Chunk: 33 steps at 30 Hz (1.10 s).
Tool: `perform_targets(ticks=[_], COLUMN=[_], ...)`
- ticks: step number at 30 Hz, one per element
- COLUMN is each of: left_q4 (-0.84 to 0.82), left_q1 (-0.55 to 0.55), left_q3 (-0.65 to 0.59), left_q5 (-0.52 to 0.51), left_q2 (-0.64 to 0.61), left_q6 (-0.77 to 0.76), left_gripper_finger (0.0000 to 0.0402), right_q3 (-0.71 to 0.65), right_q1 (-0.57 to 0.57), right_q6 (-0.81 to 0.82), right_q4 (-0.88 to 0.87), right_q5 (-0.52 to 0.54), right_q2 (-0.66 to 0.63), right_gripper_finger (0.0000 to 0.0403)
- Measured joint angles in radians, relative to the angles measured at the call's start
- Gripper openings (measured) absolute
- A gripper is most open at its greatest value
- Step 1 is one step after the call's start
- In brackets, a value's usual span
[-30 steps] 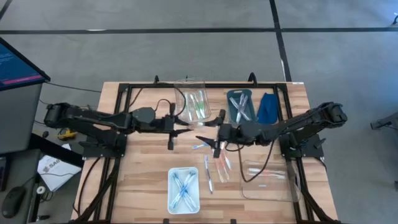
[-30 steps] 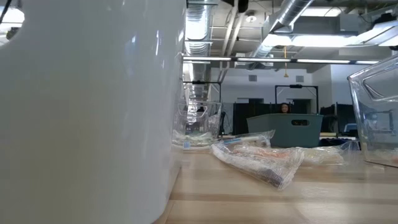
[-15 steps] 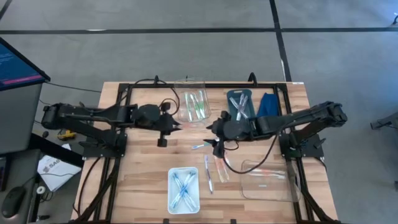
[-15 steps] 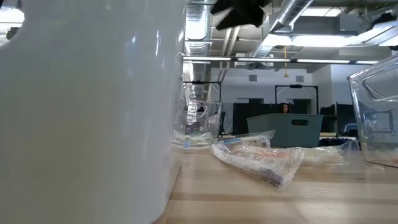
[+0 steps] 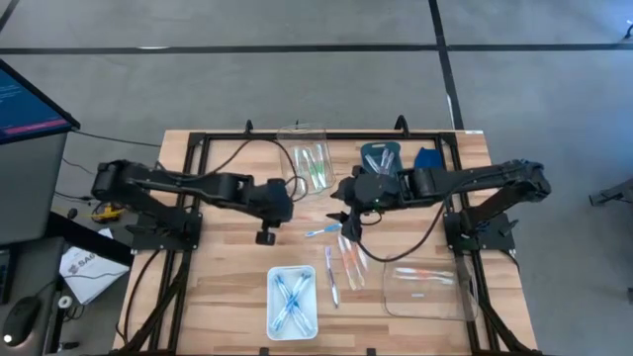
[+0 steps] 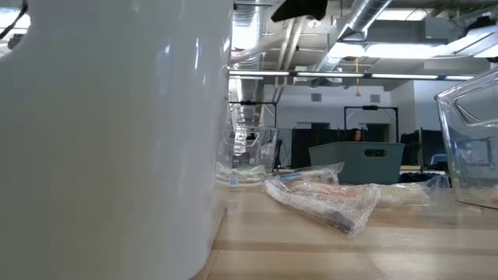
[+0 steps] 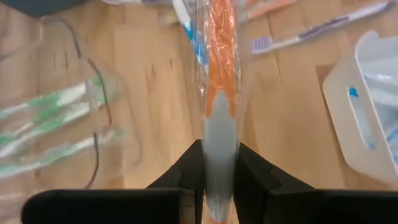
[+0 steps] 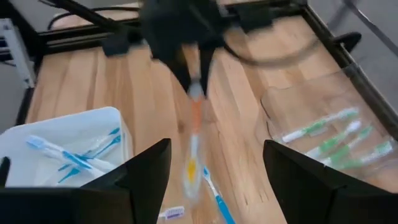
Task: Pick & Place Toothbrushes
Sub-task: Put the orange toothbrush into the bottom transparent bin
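My left gripper hovers over the middle of the table, shut on a wrapped toothbrush with an orange neck and a whitish handle. My right gripper faces it from the right, open and holding nothing; in its wrist view that toothbrush hangs between its fingers' line of sight. Loose toothbrushes lie flat on the wood below: a blue one, a whitish one and orange-pink ones. My left gripper pinches the toothbrush's whitish handle end between its two fingers. The fingers slant downward and lie along the brush, which runs on past their tips. The brush is lifted clear of the table, its orange part away from the fingers.
A clear tub with green brushes and a teal tub stand at the back, a folded blue cloth beside them. A white tray with blue brushes and a clear tub stand near the front edge.
My left gripper has tipped its fingers downward and sunk a good way, keeping the orange toothbrush. My right gripper has sunk slightly and tipped up from a steep downward pointing toward the far edge.
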Motion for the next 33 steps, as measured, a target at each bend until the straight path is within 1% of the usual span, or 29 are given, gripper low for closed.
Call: perform_targets(ticks=[4,6,10,18,20,22,30,33], left_q4=[0.012,0.018,0.021,0.018,0.018,0.017,0.020,0.021], left_q1=[-0.014,-0.020,-0.028,-0.045,-0.045,-0.044,-0.043,-0.043], left_q3=[0.041,0.057,0.064,0.064,0.064,0.064,0.064,0.064], left_q5=[-0.042,-0.044,-0.045,-0.047,-0.047,-0.048,-0.047,-0.047], left_q2=[0.043,0.056,0.056,0.056,0.056,0.056,0.056,0.056], left_q6=[-0.001,-0.002,-0.013,-0.025,-0.027,-0.028,-0.028,-0.027], left_gripper_finger=[0.0047,0.0048,0.0048,0.0048,0.0048,0.0049,0.0049,0.0049], right_q3=[0.040,0.051,0.103,0.266,0.299,0.305,0.308,0.308], right_q1=[-0.001,-0.002,-0.002,-0.004,-0.004,-0.005,-0.009,-0.009], right_q6=[-0.060,-0.087,-0.148,-0.187,-0.191,-0.191,-0.166,-0.164], right_q4=[-0.020,-0.051,-0.053,-0.190,-0.199,-0.236,-0.241,-0.245], right_q5=[-0.014,-0.014,-0.014,-0.014,-0.014,-0.012,-0.009,-0.009], right_q2=[0.045,0.082,0.176,0.345,0.382,0.402,0.403,0.403], right_gripper_finger=[0.0248,0.0248,0.0248,0.0248,0.0248,0.0248,0.0248,0.0236])
